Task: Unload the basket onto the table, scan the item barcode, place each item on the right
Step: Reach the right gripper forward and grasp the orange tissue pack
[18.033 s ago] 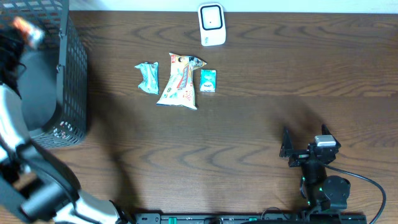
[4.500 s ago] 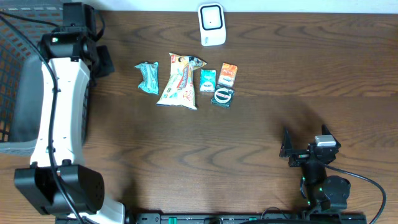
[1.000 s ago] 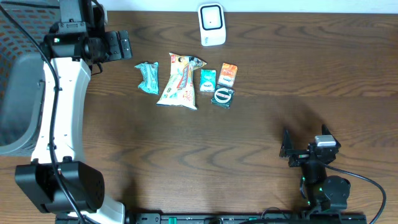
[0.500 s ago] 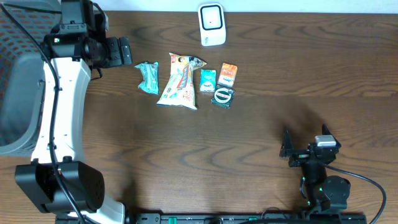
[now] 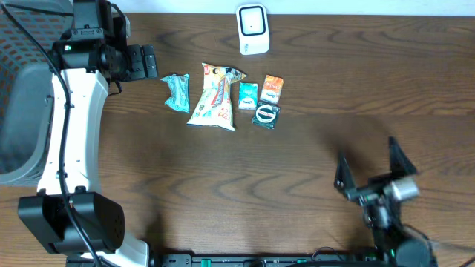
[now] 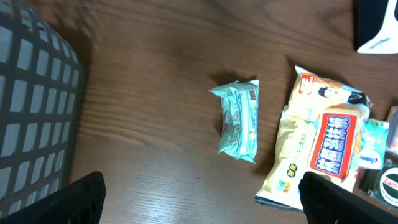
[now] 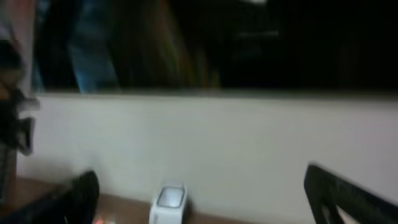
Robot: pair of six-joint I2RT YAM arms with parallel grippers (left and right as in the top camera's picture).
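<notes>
1. The teal packet (image 5: 176,92) is, by my reading, the item up for scanning. It lies flat on the table (image 5: 297,185) at the left end of a short row of goods.
2. The left pincer (image 5: 152,62) hovers just to the left of that packet and slightly farther back, with its jaws spread wide and nothing between them.
3. In the left wrist view the packet's long axis runs up and down the frame, toward and away from the far edge. The spread fingers do not yet sit either side of its narrow width.
4. The left arm is much the nearer. The right pincer (image 5: 365,152) is well apart at the near right of the table, also spread and empty.
5. The white barcode scanner (image 5: 252,28) stands at the far edge, behind the row and to the packet's right, so a lift would have to carry that way.
6. Beside the packet lies a yellow snack bag (image 5: 215,96), then a small teal sachet (image 5: 248,96), an orange packet (image 5: 272,88) and a dark packet (image 5: 266,115).
7. A black mesh basket (image 5: 15,111) sits at the far left.
8. The surface is dark wood grain. The right wrist view is blurred, but it seems to show a pale wall (image 7: 217,143) behind the scanner.
</notes>
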